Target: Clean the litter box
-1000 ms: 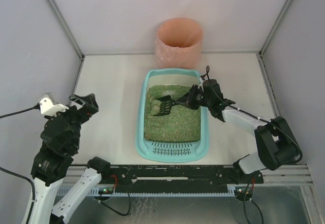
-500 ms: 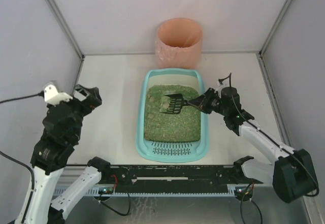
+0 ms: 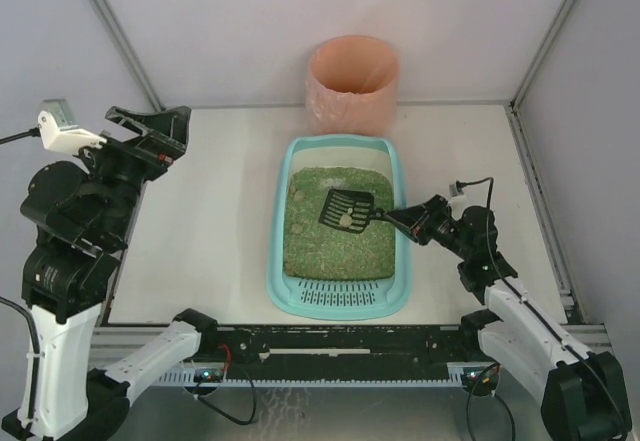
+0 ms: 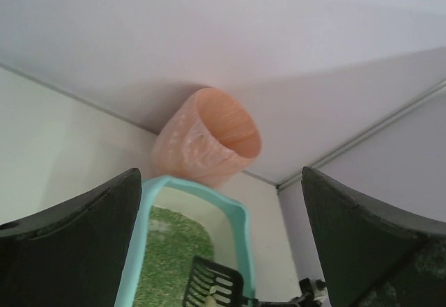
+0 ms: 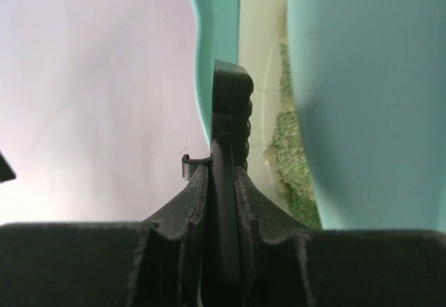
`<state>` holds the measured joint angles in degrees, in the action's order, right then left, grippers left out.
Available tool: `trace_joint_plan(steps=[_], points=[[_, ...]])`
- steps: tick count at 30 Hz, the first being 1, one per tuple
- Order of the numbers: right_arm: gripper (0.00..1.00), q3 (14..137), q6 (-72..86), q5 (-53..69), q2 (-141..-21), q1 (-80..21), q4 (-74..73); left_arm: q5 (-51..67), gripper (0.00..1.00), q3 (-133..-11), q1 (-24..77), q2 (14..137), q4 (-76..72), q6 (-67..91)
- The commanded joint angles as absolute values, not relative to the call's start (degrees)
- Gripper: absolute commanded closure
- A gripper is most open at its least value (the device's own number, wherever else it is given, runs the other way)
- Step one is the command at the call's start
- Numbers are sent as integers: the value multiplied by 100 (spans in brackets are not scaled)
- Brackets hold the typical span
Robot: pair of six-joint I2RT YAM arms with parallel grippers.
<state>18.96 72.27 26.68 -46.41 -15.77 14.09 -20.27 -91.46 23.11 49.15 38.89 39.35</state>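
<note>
Over the last second the small black slotted scoop [image 3: 347, 211] had come up out of the green-brown granules [image 3: 335, 256] at the far left of the bed. It now hung level above the middle of the large shallow teal plastic litter box [image 3: 275, 253], with what looked like a couple of pale lumps resting on its slots. The right arm [image 3: 500, 276] had drawn back toward the near right, and its jaws were clamped tight on the scoop's handle; in the right wrist view that handle [image 5: 226, 140] stood edge-on between them. The left arm [image 3: 80, 211] had risen and swung toward the far left, its jaws spread wide and holding nothing.

This read as a scoop-and-lift just finished: a load was up and ready to be carried away, though more waste may have lain in the granules.

The litter box sat in the middle of the pale counter [image 3: 215, 211], its slotted grate [image 3: 335, 298] at the near end. The round pink-orange bin [image 3: 353, 81] stood just beyond its far end, against the back wall. The way from scoop to bin ran over the box's far rim and looked open. The likely trouble was the bin's tall wall, which the scoop had to clear without tipping.
</note>
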Motion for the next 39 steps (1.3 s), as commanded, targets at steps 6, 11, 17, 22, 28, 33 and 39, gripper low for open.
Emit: trace_joint_plan(steps=[6,11,17,22,28,33,39], points=[[100,1617,8171,3300,-4818,-1542,2850,-1293,0,-9270,2307,5093,3197,4602],[100,1353,8532,3022,-4794,-1406,3010,-1135,0,-9103,2393,5008,3257,4670],[100,1556,8407,3071,-5005,-1457,2982,-1125,0,-8777,2399,4744,2804,4836],[100,1796,8241,2850,-5273,-1880,3061,-1047,0,-8712,2451,4740,2836,4722],[100,1717,8400,2562,-5346,-1913,3244,-1940,0,-8107,2451,4344,3850,3717],[100,1761,8330,2812,-5366,-1661,3229,-2617,0,-7208,2444,3735,3953,3074],[100,2094,7923,2972,-5334,-1826,2906,-2958,0,-6430,2444,3406,4092,2829]])
